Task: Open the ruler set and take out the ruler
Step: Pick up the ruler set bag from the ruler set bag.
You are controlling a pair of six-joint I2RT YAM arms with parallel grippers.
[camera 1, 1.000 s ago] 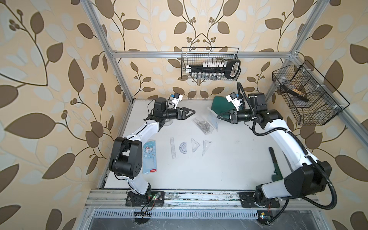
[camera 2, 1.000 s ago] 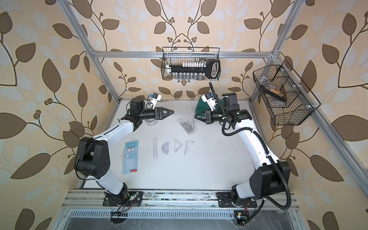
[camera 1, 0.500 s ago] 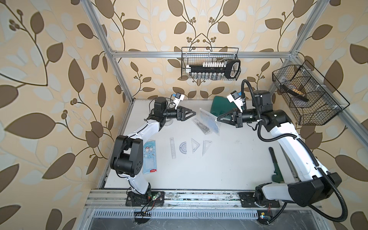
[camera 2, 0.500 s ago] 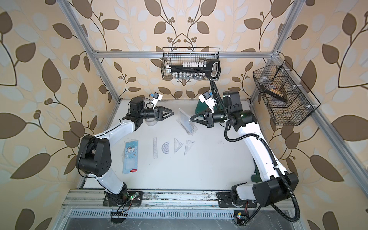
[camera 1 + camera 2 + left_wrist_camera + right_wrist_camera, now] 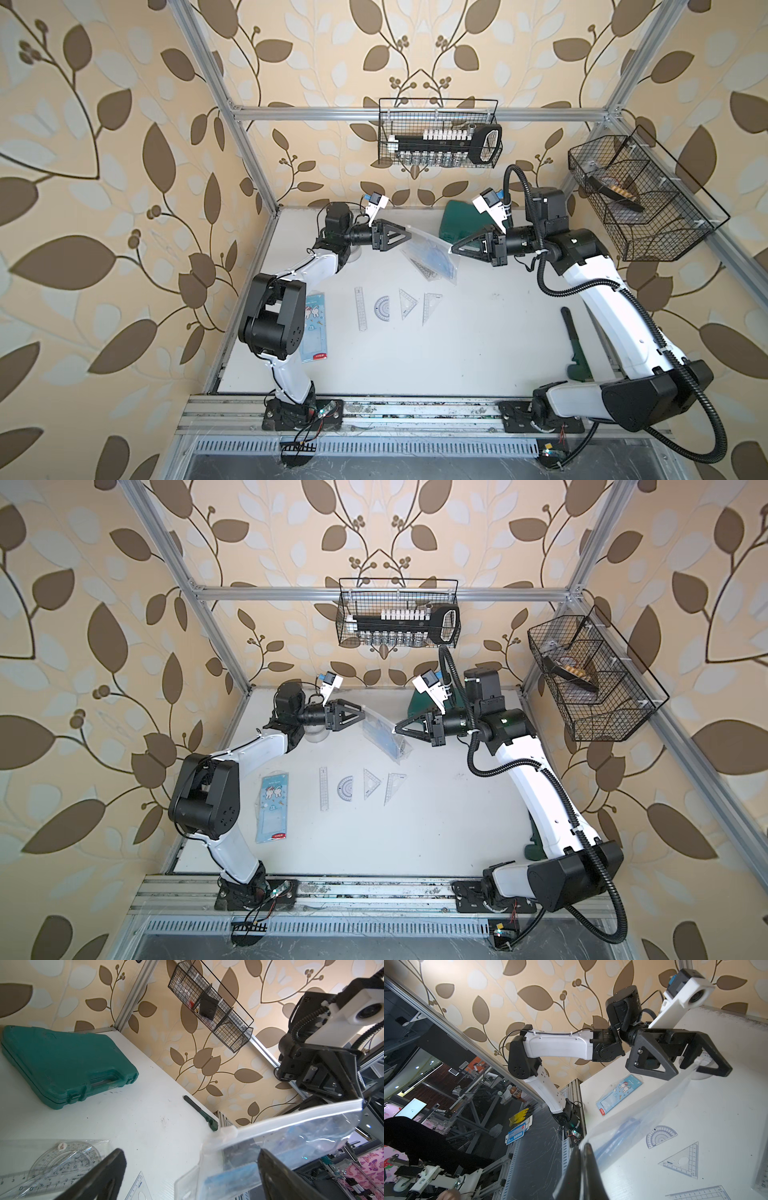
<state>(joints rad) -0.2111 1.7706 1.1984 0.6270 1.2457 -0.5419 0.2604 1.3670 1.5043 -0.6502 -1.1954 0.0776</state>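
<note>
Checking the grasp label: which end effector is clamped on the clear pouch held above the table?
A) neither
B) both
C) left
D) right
D: the right end effector is shut on a corner of the pouch, while the left end effector stands open around its other end.

Right gripper (image 5: 583, 1148) pinches clear pouch (image 5: 643, 1107) — left gripper (image 5: 699, 1072) gapes around its far end.

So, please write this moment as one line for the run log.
right gripper: shut on pouch corner, pouch held up | left gripper: open around its zip end | ruler: lying on table
</note>
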